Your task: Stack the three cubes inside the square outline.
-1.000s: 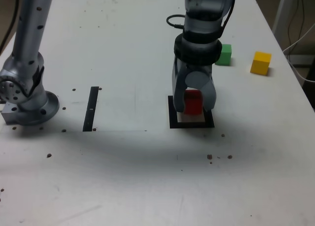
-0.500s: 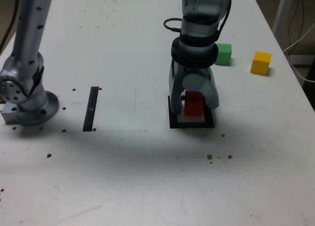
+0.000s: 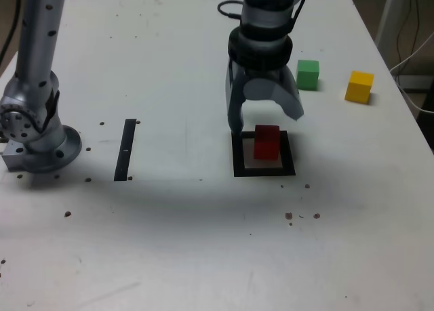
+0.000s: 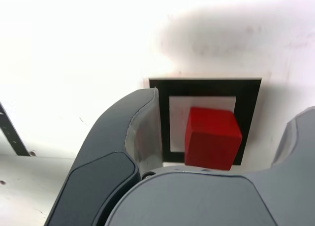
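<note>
1. The broad white tabletop, smooth and marked here and there with small brown specks, fills most of the exterior view and lies under everything else.
2. The grey, jointed robot arm rises from its round metal base at the exterior view's left; its wrist end comes down from the top edge, with a thin black cable looping out beside it.
3. The dark grey gripper, with two thick curved fingers, hangs over the far side of the square outline. Its fingers are spread wide, with space between each of them and the red cube, and they hold nothing.
4. The thick black square outline, with a white centre, lies flat on the tabletop beneath and in front of the gripper.
5. The straight black strip lies flat between the arm's base and the outline, well apart from both.
6. The three small solid cubes look alike in size. The red one, the red cube, sits upright within the outline, toward the exterior view's right. The green cube and the yellow cube stand separately on the tabletop beyond the outline, the yellow one farther to the exterior view's right.
</note>
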### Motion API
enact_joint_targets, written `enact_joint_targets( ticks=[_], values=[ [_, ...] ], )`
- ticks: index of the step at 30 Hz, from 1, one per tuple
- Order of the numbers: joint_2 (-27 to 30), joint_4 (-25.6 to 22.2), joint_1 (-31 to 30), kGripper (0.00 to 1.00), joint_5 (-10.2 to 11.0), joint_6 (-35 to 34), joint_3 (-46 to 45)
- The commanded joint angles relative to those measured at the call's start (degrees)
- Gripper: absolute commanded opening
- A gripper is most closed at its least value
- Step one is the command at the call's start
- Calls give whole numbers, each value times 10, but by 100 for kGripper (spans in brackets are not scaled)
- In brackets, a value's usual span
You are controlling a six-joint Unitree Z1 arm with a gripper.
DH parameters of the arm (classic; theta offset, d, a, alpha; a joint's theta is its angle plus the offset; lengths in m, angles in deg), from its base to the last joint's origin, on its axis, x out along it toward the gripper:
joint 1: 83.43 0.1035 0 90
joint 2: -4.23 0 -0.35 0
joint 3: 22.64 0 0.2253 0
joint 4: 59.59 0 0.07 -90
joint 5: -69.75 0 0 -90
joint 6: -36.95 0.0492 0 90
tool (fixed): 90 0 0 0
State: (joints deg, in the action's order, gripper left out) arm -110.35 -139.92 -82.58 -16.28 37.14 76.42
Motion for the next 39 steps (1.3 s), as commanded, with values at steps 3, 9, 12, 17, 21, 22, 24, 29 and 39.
enact_joint_targets(
  ticks=[3,9,12,17,21,22,24,29,39],
  values=[
    [-2,-29,14,99,15,21,38],
    [-34,-74,29,100,23,73,122],
    [-55,-100,35,100,23,99,167],
    [-96,-139,43,100,23,139,245],
    [-132,-165,48,99,23,168,307],
    [-144,-172,50,99,23,176,325],
    [-160,-180,52,99,23,187,352],
    [-198,-200,56,99,33,215,427],
    [-282,-245,77,99,53,263,584]
  ],
)
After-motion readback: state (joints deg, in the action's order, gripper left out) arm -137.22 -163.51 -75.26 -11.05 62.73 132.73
